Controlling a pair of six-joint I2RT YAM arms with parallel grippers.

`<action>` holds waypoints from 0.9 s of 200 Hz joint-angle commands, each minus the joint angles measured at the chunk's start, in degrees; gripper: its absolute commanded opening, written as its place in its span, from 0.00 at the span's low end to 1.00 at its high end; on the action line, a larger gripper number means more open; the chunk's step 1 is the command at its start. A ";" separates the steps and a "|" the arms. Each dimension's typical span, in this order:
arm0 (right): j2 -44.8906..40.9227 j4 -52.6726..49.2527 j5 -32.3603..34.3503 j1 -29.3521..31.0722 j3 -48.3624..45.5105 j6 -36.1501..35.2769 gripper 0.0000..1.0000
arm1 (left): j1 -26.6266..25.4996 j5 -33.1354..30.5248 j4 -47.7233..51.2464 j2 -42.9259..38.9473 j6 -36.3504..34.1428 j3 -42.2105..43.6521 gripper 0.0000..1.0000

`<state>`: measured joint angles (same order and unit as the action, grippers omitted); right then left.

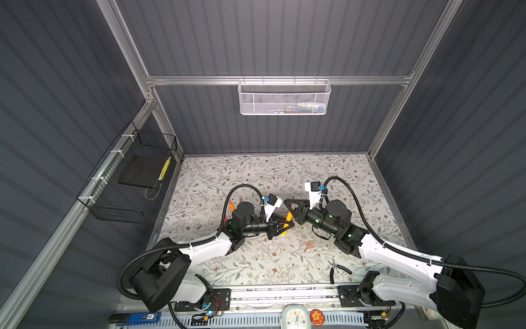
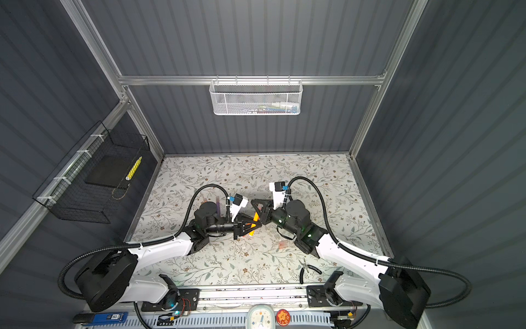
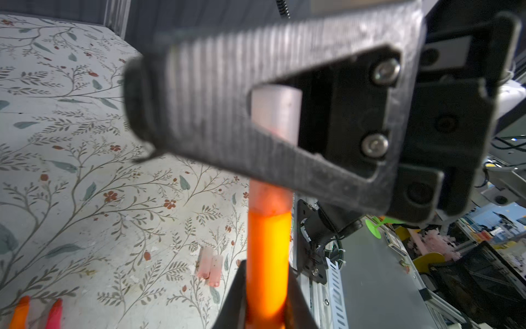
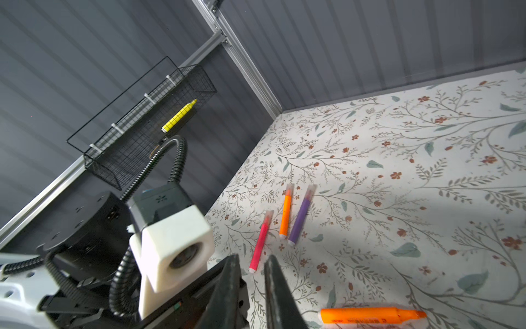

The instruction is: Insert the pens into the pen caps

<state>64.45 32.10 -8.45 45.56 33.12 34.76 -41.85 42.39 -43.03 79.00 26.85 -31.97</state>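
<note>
While the left tool (image 3: 267,297) pinches an orange pen (image 3: 267,256), the right tool (image 4: 252,265) clamps the pen cap (image 3: 274,114) on its tip.

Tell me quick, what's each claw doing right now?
Left gripper: closed on an orange pen.
Right gripper: closed on the pen cap over its tip.

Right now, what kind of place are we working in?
Probably an enclosed robot test cell in a lab: grey panel walls on an aluminium frame, and two arms mounted on a rail at a floral table.
</note>
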 commanded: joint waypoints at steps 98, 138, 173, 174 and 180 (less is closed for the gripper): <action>-3.03 6.57 -9.05 12.66 -10.91 -7.19 0.00 | 2.82 -13.81 8.32 -5.23 1.19 -15.67 0.00; -3.60 7.92 -7.07 12.80 -11.37 -6.36 0.00 | 2.85 -15.67 13.36 -8.32 -2.77 -17.46 0.00; -4.78 7.88 -4.07 12.80 -11.24 -5.36 0.00 | 2.82 -20.02 19.25 -12.53 -8.85 -14.51 0.00; -4.82 7.93 -4.01 12.80 -11.24 -5.34 0.00 | 2.82 -20.13 19.40 -12.63 -8.98 -14.39 0.00; -4.90 8.19 -4.26 12.80 -11.24 -5.27 0.00 | 2.82 -21.17 20.07 -13.37 -9.67 -13.64 0.00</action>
<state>59.57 50.98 1.32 53.23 25.85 30.22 -42.94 43.13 -16.27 69.21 17.02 -42.11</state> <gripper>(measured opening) 0.170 0.172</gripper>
